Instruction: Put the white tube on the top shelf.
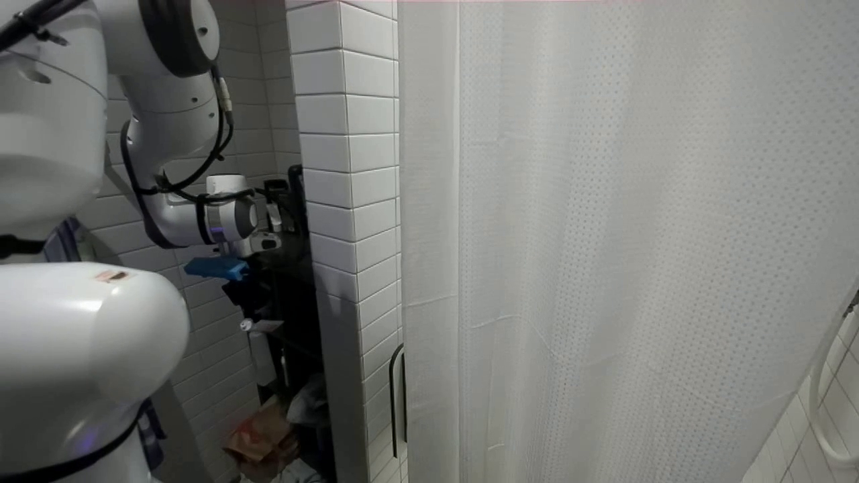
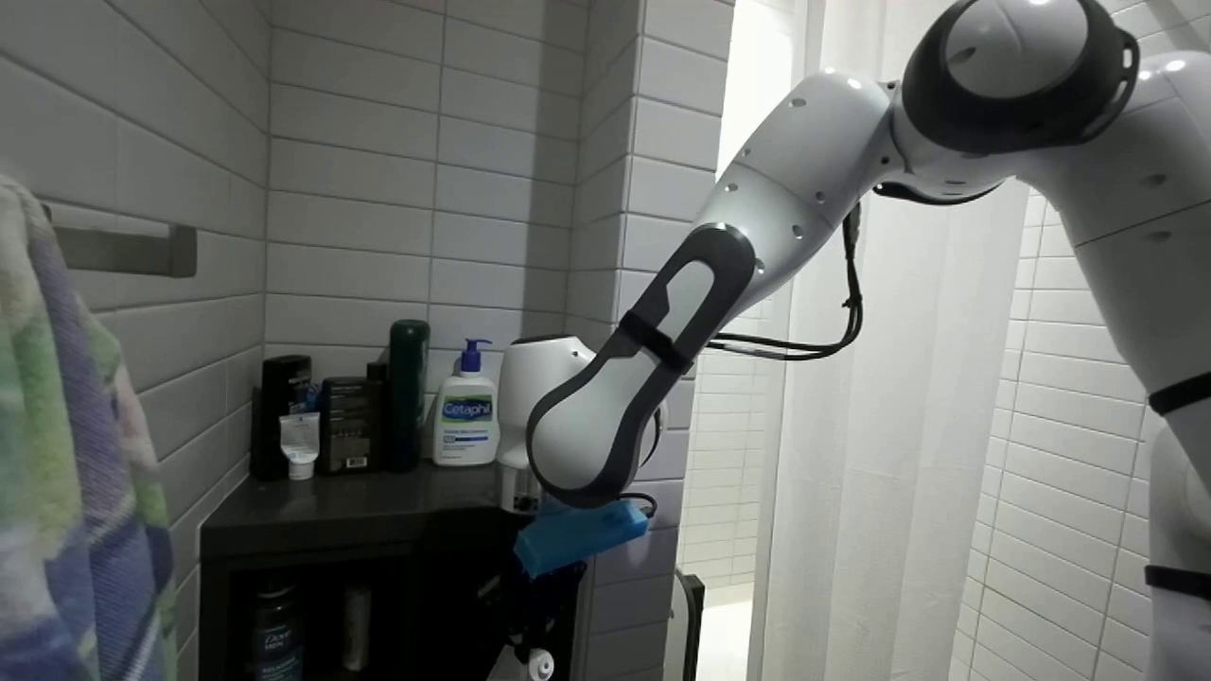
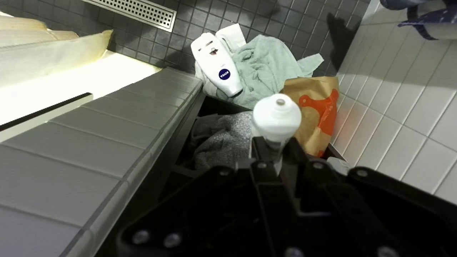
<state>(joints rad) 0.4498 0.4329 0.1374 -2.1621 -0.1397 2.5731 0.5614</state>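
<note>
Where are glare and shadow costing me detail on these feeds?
Wrist view: the strip beyond the tiled wall is blown out white, the jaws nearly black, the white tube slightly soft; in an exterior view, the space under the top shelf is murky; in both exterior views, the arm carries glossy highlights.

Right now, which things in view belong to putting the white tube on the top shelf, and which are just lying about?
For the job:
white tube, in the closed jaws
top shelf, the uppermost dark board

Just lying about:
pump bottle, green bottle and small tube, standing on that shelf
Nivea bottle, green towel and paper bag, lower down
</note>
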